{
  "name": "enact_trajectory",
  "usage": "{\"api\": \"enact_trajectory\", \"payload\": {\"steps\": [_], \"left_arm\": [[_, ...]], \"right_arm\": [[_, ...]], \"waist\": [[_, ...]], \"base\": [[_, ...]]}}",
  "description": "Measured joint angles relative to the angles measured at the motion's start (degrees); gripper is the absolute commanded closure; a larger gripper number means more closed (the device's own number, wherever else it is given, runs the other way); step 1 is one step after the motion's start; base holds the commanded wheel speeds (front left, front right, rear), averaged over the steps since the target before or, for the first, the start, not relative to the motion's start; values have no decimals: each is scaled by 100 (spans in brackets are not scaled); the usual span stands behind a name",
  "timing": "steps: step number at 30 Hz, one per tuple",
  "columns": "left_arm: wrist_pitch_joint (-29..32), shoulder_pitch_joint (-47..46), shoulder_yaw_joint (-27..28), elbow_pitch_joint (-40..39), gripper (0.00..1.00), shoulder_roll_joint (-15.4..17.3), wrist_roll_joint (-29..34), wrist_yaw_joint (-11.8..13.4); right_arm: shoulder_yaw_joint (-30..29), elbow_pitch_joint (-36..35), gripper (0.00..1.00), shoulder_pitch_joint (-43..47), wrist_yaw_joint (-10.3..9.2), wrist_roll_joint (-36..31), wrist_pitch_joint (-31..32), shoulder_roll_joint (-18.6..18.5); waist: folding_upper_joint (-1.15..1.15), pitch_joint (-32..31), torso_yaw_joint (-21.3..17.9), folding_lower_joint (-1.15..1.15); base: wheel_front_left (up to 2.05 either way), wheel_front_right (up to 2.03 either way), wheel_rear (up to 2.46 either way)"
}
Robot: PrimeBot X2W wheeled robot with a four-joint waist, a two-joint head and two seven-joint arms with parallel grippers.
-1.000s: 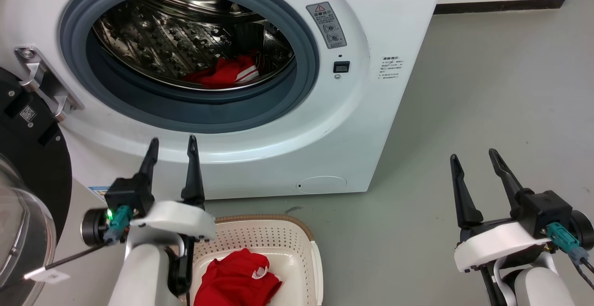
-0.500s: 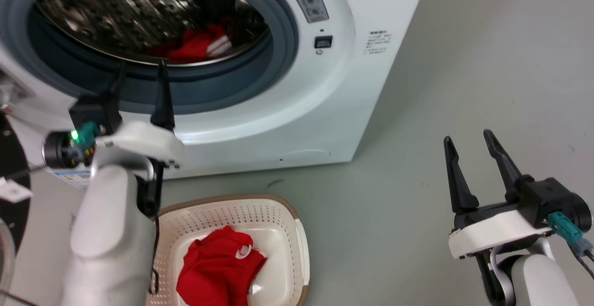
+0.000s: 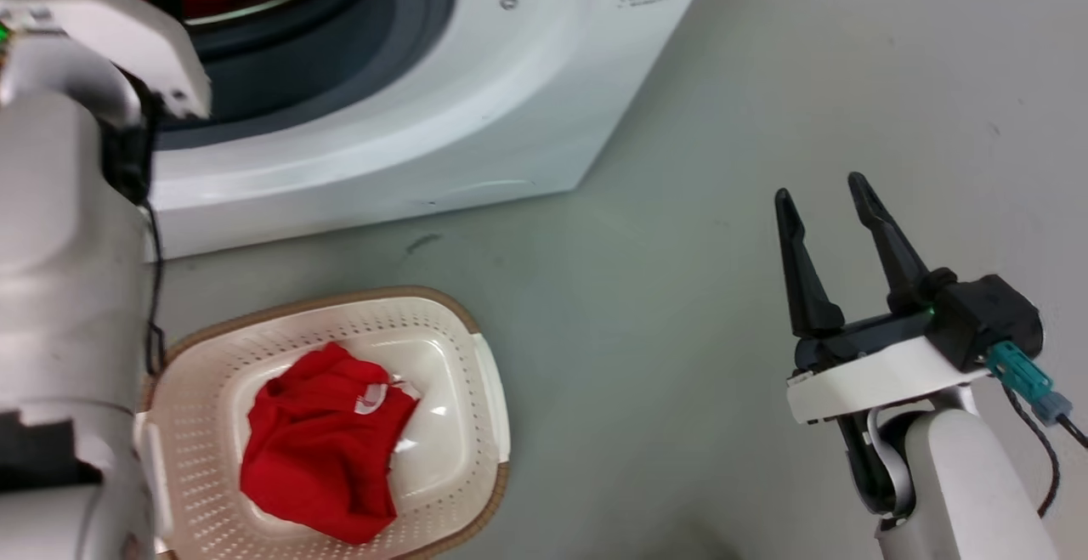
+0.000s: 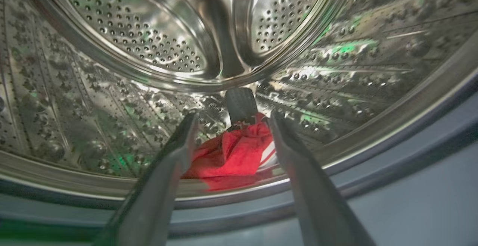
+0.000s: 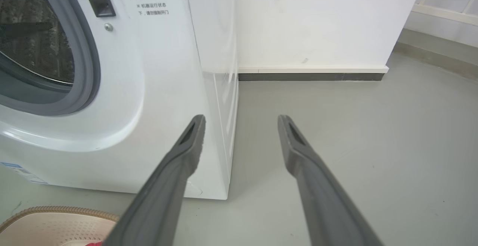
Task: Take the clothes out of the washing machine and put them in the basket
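The washing machine stands at the upper left with its porthole open. A red garment with white stripes lies at the bottom of the steel drum. My left gripper is open at the mouth of the porthole, its fingers framing that garment without touching it. The cream basket sits on the floor in front of the machine and holds another red garment. My right gripper hovers open and empty over the floor to the right of the machine.
My pale left forearm rises along the left edge, beside the basket. Grey floor stretches between basket and right arm. A white wall with a dark skirting strip runs behind the machine's right side.
The head camera has swung, sliding the whole picture up and left. My left gripper has moved forward and slightly down to the porthole's mouth. The right gripper has also moved slightly down.
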Motion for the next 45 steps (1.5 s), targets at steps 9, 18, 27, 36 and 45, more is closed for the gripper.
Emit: {"api": "enact_trajectory", "payload": {"steps": [9,18,27,36,45], "left_arm": [[1326,-1261,-174,862,0,605,36,-105],[2865,-2038,-356,1393,0,1006,51,-147],[4107,-2440,-339,1540,0,1118,-73,-80],[4067,-2253,-275,1140,100,1102,-216,201],[2150,-1519,-338,449,100,1094,-142,413]], "right_arm": [[312,271,0,-188,0,394,-101,-2],[470,164,0,-269,0,687,-115,-2],[571,113,0,-270,0,808,-116,-1],[593,132,0,-310,0,847,-116,-1],[524,230,0,-324,0,746,-118,1]], "waist": [[0,559,-563,0],[0,1011,-973,0],[0,1263,-1196,0],[0,1189,-1170,0],[0,811,-1065,-1]], "base": [[0,0,0],[0,0,0],[0,0,0],[0,0,0],[0,0,0]]}}
